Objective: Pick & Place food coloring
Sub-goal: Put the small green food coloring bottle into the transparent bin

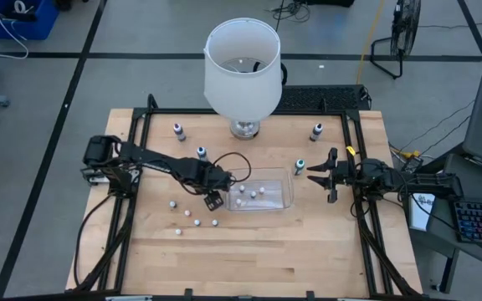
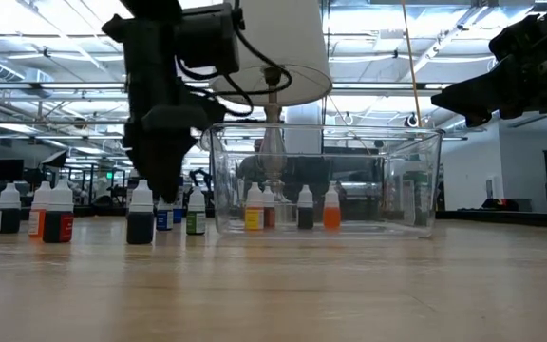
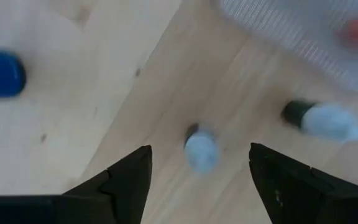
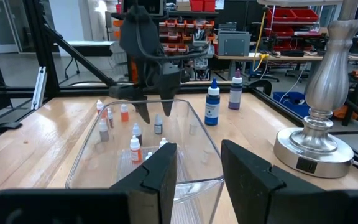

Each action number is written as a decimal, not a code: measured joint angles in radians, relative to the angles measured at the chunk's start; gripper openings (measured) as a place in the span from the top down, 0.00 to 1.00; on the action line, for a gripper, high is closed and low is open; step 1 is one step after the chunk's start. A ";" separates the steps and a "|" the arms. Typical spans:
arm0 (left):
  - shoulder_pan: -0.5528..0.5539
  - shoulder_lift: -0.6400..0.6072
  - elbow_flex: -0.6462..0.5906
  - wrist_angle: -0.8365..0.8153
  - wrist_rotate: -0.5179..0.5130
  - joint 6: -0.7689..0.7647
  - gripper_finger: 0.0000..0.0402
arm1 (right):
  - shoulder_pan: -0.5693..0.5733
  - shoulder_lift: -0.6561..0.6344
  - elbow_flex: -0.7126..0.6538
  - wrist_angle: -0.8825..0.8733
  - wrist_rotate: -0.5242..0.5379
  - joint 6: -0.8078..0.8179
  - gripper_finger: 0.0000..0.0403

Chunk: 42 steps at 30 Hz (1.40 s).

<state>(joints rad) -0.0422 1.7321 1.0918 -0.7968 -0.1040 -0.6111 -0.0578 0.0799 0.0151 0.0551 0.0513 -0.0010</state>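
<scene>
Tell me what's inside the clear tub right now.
The clear tub holds a few small food coloring bottles, upright, white-capped, some orange or dark. The left arm covers part of its far-left side in the high view, so an exact count is unsure.

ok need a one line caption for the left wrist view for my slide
Left gripper open above a small white-capped food coloring bottle standing on the wooden table, the clear tub just beyond.

Under my left fingers (image 3: 126,180), matt black plastic, lies pale smooth wood, the table (image 1: 249,251). Just beside them stands a clear glossy plastic tub (image 4: 197,134) (slightly scuffed). Ahead of my right fingers (image 4: 160,171) a polished metal lamp base (image 4: 319,146) gleams.
</scene>
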 joint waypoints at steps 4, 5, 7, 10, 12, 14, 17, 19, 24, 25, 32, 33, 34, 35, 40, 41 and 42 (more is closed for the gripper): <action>0.000 0.013 -0.031 0.038 -0.001 -0.005 0.38 | 0.000 0.000 0.000 0.000 0.000 0.000 0.72; 0.000 0.011 -0.034 0.055 -0.001 -0.002 0.39 | 0.000 0.000 0.000 0.000 0.000 0.000 0.72; 0.000 0.008 -0.044 0.096 -0.001 0.004 0.39 | 0.000 0.000 0.000 0.000 0.000 0.000 0.72; 0.000 0.010 -0.050 0.113 -0.001 0.007 0.40 | 0.000 0.000 0.000 0.000 0.000 0.000 0.72; 0.000 0.010 -0.049 0.114 -0.001 0.014 0.40 | 0.000 0.000 0.000 0.000 0.000 0.000 0.72; 0.000 0.010 -0.050 0.113 -0.001 0.015 0.40 | 0.000 0.000 0.000 0.000 0.000 0.000 0.72; 0.000 0.010 -0.050 0.111 -0.001 0.015 0.40 | 0.000 0.000 0.000 0.000 0.000 0.000 0.72; 0.000 0.010 -0.050 0.104 0.000 0.026 0.40 | 0.000 0.000 0.000 0.000 0.000 0.000 0.72; 0.001 0.010 -0.050 0.090 -0.002 0.031 0.40 | 0.000 0.000 0.000 0.000 0.000 0.000 0.72; 0.001 0.010 -0.050 0.089 -0.006 0.031 0.40 | 0.000 0.000 0.000 0.000 0.000 0.000 0.72; 0.002 0.010 -0.050 0.089 -0.035 0.050 0.47 | 0.000 0.000 0.000 0.000 0.000 0.000 0.72; 0.002 0.010 -0.050 0.090 -0.035 0.050 0.50 | 0.000 0.000 0.000 0.000 0.000 0.000 0.72; 0.003 0.010 -0.050 0.089 -0.035 0.050 0.53 | 0.000 0.000 0.000 0.000 0.000 0.000 0.72; 0.003 0.010 -0.050 0.089 -0.035 0.050 0.56 | 0.000 0.000 0.000 0.000 0.000 0.000 0.72; 0.003 0.010 -0.050 0.086 -0.027 0.057 0.75 | 0.000 0.000 0.000 0.000 0.000 0.000 0.72; 0.003 0.009 -0.049 0.081 -0.027 0.061 0.79 | 0.000 0.000 0.000 0.000 0.000 0.000 0.72; 0.003 0.006 -0.049 0.071 -0.027 0.068 0.83 | 0.000 0.000 0.000 0.000 0.000 0.000 0.72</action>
<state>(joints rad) -0.0395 1.7386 1.0431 -0.7256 -0.1307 -0.5436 -0.0580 0.0799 0.0151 0.0551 0.0513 -0.0010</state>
